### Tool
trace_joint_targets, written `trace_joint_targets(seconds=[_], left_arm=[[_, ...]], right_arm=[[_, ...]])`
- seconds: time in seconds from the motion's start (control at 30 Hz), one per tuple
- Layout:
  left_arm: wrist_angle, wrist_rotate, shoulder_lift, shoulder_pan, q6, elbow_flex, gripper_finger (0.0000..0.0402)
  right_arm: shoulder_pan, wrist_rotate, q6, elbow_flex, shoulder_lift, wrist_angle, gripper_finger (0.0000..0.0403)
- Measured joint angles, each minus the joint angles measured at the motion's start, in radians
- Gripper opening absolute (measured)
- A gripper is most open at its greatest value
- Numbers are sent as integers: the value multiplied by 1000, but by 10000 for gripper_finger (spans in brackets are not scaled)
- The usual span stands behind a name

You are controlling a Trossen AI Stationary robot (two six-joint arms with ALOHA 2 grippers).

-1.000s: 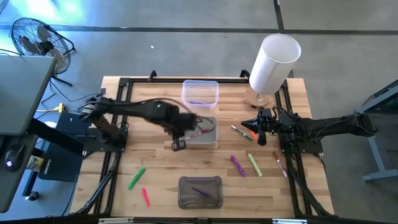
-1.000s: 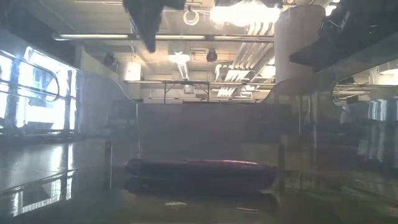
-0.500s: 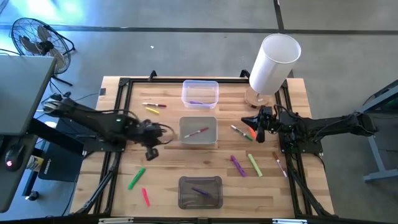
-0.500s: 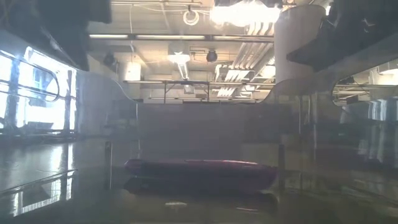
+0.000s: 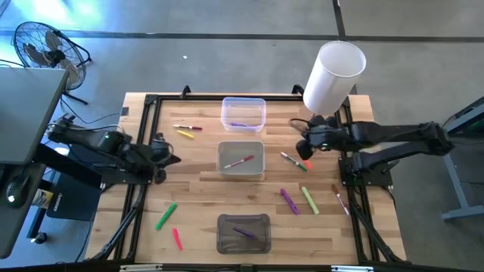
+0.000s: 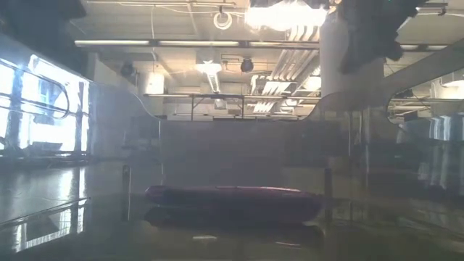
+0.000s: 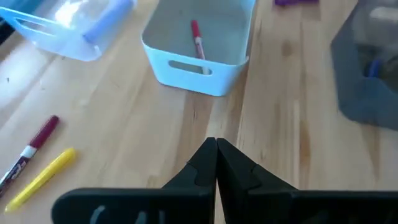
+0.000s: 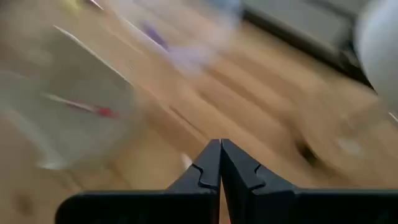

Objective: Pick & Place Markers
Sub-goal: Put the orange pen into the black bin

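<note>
Markers lie scattered over the wooden table. A red-and-white one [image 5: 240, 161] lies in the middle clear bin [image 5: 224, 171], also seen as the red marker [image 7: 196, 37] in the left wrist view. Purple ones lie in the far bin [image 5: 240, 123] and the near bin [image 5: 243, 233]. My left gripper [image 5: 170, 159] is shut, empty, near the table's left side, left of the middle bin. My right gripper [image 5: 302, 143] is shut, empty, above a green-white marker [image 5: 290, 159] and an orange marker [image 5: 304, 163]. Both pairs of fingers meet in the wrist views [image 7: 216, 146] [image 8: 221, 146].
Loose markers: yellow [image 5: 185, 134] and red [image 5: 187, 128] toward the far left, green [image 5: 166, 215] and pink [image 5: 177, 239] near left, purple [image 5: 289, 200], green [image 5: 310, 199] and a thin one [image 5: 340, 198] near right. A big white cylinder [image 5: 333, 75] stands at the far right corner.
My left gripper has drawn back from the middle bin toward the table's left edge; the red-and-white marker stays lying in that bin. My right gripper has moved toward the far edge.
</note>
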Motion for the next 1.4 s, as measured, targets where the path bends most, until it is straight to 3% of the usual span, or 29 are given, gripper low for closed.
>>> trace_joint_targets(seconds=[0.2,0.47,0.67,1.07,1.4], left_arm=[[12,0,-88,0,3,0,0],[12,15,-95,0,7,0,0],[12,18,-93,0,7,0,0],[12,18,-93,0,7,1,0],[12,18,-93,0,7,1,0]], right_arm=[[-61,-76,158,148,240,-273,5],[-122,-239,207,94,419,-294,83],[-164,-308,227,-36,433,-197,128],[-210,-367,241,-224,433,60,130],[-209,-368,244,-284,431,122,128]])
